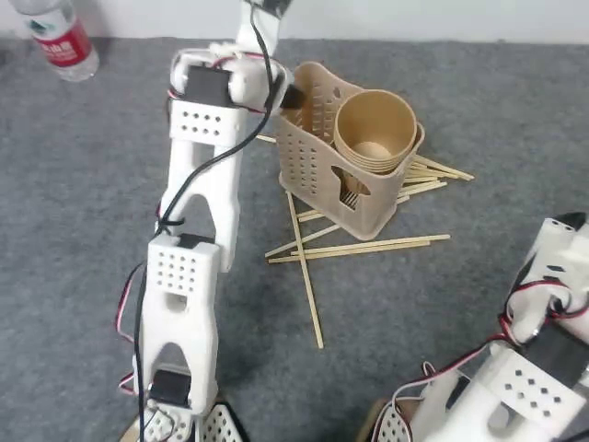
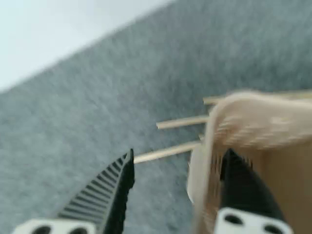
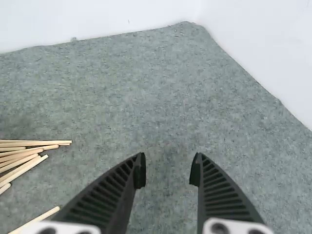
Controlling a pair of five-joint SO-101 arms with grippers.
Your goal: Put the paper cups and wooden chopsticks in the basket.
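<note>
Grey carpet (image 1: 74, 230) is covering the whole work surface, a white wall (image 1: 414, 18) is bordering its far edge, and a plastic bottle (image 1: 60, 41) is resting near that wall. The basket (image 1: 308, 161) is standing upright on the carpet, and stacked paper cups (image 1: 375, 129) are sitting inside it, mouths up. Chopsticks (image 1: 368, 247) are lying scattered on the carpet around the basket. I am holding my left gripper (image 2: 180, 156) open at the basket's rim, with the basket's wall passing between the jaws. I am holding my right gripper (image 3: 168, 158) open over bare carpet, well apart from the basket
</note>
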